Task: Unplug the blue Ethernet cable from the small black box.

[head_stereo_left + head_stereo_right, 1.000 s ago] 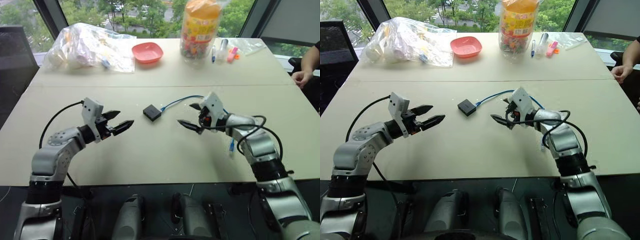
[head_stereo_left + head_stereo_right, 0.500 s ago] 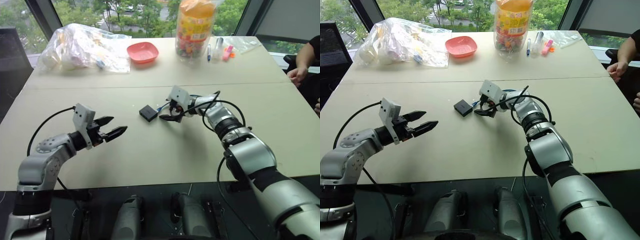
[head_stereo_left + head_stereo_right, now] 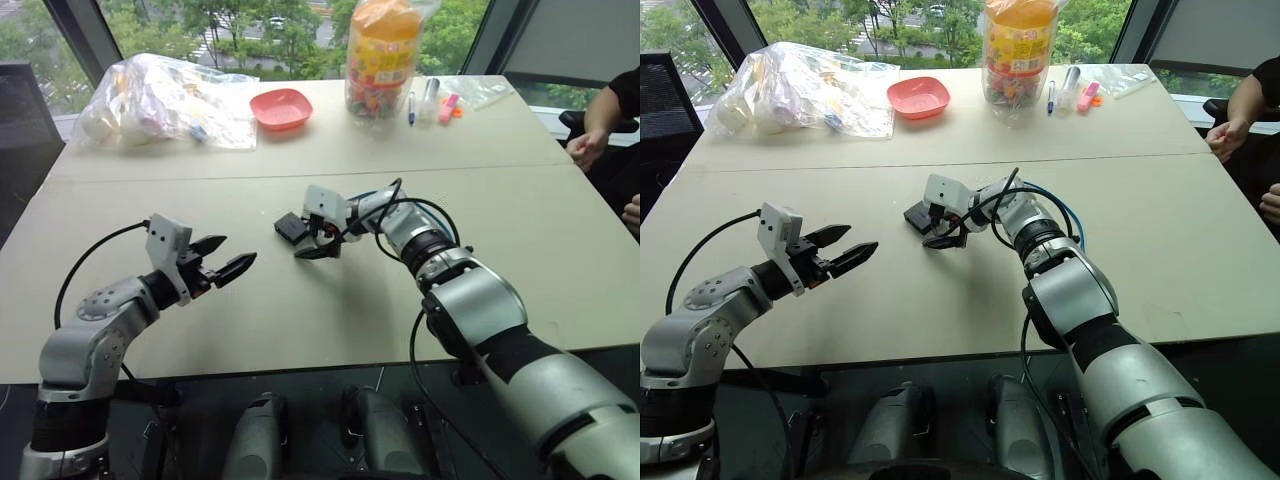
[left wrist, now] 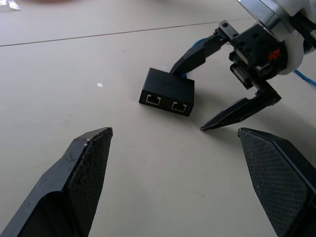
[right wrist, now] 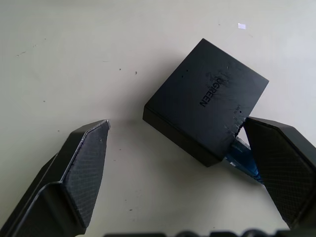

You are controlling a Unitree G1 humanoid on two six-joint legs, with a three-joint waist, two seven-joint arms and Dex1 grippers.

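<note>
The small black box [image 3: 289, 227] lies flat near the table's middle; the left wrist view shows two ports in the side of the box [image 4: 168, 92] turned toward my left gripper. The blue Ethernet cable [image 5: 242, 160] [image 3: 1050, 192] enters the box's opposite side and curves away behind my right arm. My right gripper [image 3: 302, 238] is open and angled down over the box, one finger [image 4: 197, 54] behind it by the cable, the other finger [image 4: 237, 111] in front. My left gripper [image 3: 235, 252] hovers open to the left, apart from the box and holding nothing.
At the table's far side are a clear plastic bag [image 3: 160, 95], a red bowl [image 3: 281, 107], a tall snack jar [image 3: 380, 60] and pens [image 3: 430, 95]. A person's hand [image 3: 585, 150] rests at the right edge. Black arm cables loop by my right wrist.
My right gripper has swung left and down from beside the cable to straddle the black box. The left gripper has stayed about where it was.
</note>
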